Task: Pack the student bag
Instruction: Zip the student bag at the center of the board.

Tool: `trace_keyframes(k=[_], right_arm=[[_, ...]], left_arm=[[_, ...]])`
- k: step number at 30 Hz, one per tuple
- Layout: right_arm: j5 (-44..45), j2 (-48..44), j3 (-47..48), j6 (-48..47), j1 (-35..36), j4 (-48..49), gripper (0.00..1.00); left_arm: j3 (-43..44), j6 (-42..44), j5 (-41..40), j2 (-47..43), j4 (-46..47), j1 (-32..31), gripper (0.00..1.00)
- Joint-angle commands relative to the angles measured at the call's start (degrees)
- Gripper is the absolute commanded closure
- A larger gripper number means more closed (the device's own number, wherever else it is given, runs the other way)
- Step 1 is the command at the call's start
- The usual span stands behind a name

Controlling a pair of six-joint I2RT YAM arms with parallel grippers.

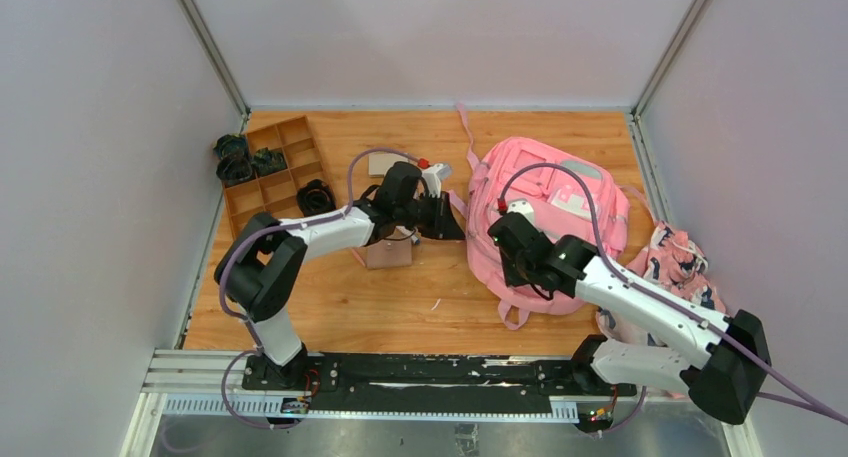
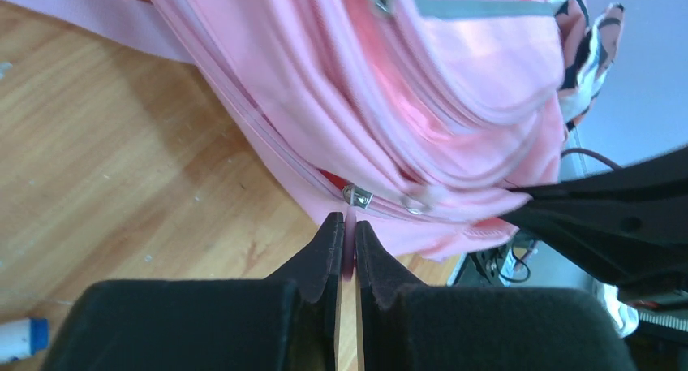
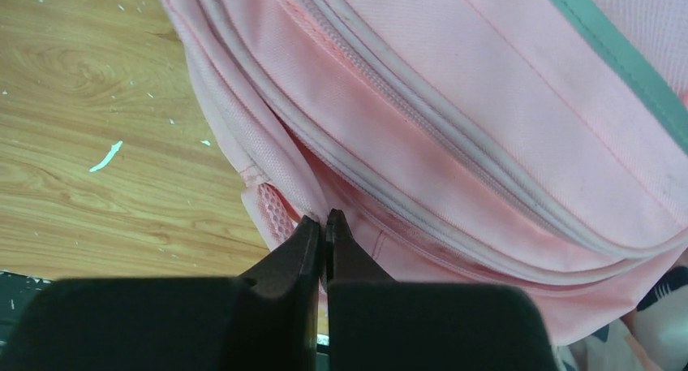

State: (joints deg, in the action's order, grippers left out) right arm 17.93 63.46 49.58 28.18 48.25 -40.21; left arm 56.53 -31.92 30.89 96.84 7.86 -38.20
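No legible text anywhere.

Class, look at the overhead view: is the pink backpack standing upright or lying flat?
Lying flat: the pink backpack rests on the wooden table, front pockets facing up.
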Motion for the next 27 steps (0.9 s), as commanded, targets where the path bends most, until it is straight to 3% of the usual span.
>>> trace_keyframes(k=[1,10,21,27], right_arm=[[4.8,-5.1,-1.3,7.1,0.2,-10.6,1.0],[8.6,-13.7,-0.9,7.1,0.1,-15.5,1.0],[7.0,-13.3,-0.6,6.7,0.0,-16.1,1.0],[5.7,-13.7,-0.8,5.9,0.1,-15.2,1.0]], left_arm=[[4.9,1.2,-2.4,3.7,2.7,3.2,1.0],[13.8,-0.5,-3.1,11.5,2.8,5.8,1.0],[26.8,-2.2,-8.1,23.9,2.5,7.0,1.0],[28.9,-1.3,-9.4,24.6,1.4,7.0,1.0]])
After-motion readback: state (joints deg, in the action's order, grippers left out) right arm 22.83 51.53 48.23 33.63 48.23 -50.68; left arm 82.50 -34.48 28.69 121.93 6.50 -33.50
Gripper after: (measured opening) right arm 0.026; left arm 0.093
